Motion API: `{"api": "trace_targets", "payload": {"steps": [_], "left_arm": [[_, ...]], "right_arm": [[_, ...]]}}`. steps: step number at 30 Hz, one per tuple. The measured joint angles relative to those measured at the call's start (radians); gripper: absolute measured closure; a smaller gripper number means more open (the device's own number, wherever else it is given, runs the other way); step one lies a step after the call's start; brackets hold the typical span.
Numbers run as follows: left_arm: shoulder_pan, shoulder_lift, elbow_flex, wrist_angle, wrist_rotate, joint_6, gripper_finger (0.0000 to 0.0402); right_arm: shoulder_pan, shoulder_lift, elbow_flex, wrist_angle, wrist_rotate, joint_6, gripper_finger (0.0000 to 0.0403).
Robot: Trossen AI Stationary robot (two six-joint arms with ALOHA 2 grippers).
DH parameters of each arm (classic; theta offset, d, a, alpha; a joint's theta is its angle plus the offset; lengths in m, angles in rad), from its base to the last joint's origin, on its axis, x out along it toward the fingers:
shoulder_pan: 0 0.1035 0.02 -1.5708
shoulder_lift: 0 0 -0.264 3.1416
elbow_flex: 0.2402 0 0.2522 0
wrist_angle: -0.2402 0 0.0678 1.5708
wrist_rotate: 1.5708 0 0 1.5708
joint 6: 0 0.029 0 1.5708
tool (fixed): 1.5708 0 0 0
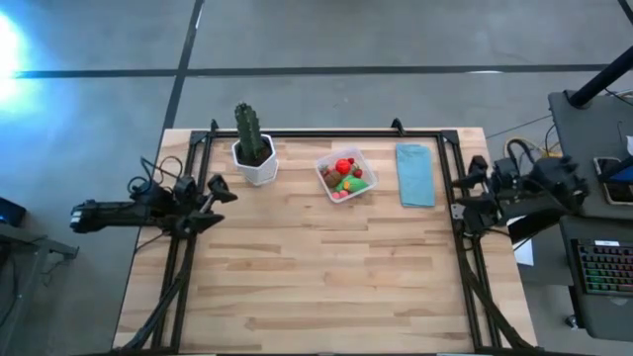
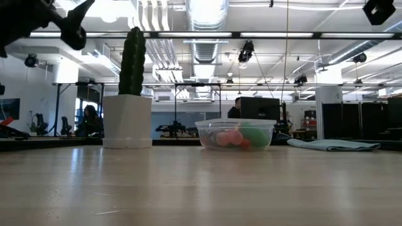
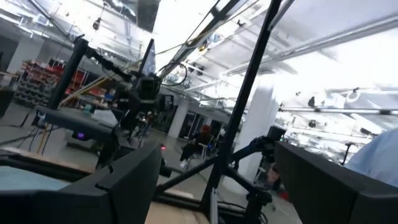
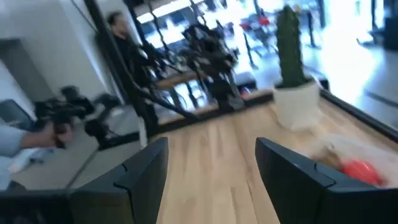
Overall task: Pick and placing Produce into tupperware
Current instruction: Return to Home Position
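The clear tupperware (image 1: 346,175) stands on the table's far middle and holds the produce (image 1: 345,174): red, pink and green pieces. It also shows in the low view (image 2: 235,134) and at the edge of the right wrist view (image 4: 354,163). My left gripper (image 1: 226,194) is at the table's left edge, raised, open and empty; its fingers (image 3: 130,180) stand wide apart in the left wrist view. My right gripper (image 1: 457,198) is at the table's right edge, open and empty, with its fingers (image 4: 146,177) wide apart in the right wrist view.
A tall green cactus in a white pot (image 1: 253,148) stands left of the tupperware. A light blue folded cloth (image 1: 415,174) lies to its right. A dark metal frame (image 1: 326,133) runs along the far edge and both sides. A person shows in the room beyond (image 4: 121,43).
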Motion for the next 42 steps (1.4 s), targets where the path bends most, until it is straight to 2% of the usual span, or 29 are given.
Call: {"api": "trace_targets", "payload": {"steps": [4,8,15,24,37,42], "left_arm": [[0.0,-0.096,-0.056,0.008,0.001,-0.018,0.0103],[0.0,-0.084,-0.076,-0.015,0.003,-0.019,0.0103],[0.0,-0.067,-0.078,-0.182,0.003,-0.023,0.0103],[0.0,-0.082,-0.088,-0.361,0.003,-0.12,0.0103],[0.0,-0.033,-0.089,-0.358,0.004,-0.148,0.0103],[0.0,-0.018,-0.089,-0.357,0.005,-0.148,0.0103]], "right_arm": [[0.0,-0.046,-0.094,0.12,-0.011,-0.049,0.017],[0.0,-0.094,-0.189,0.24,-0.011,-0.096,0.017],[0.0,-0.073,-0.306,0.363,-0.004,-0.136,0.017],[0.0,-0.091,-0.456,0.576,-0.009,-0.223,0.017],[0.0,-0.092,-0.633,0.757,-0.014,-0.188,0.017],[0.0,-0.092,-0.673,0.757,-0.08,-0.169,0.017]]}}
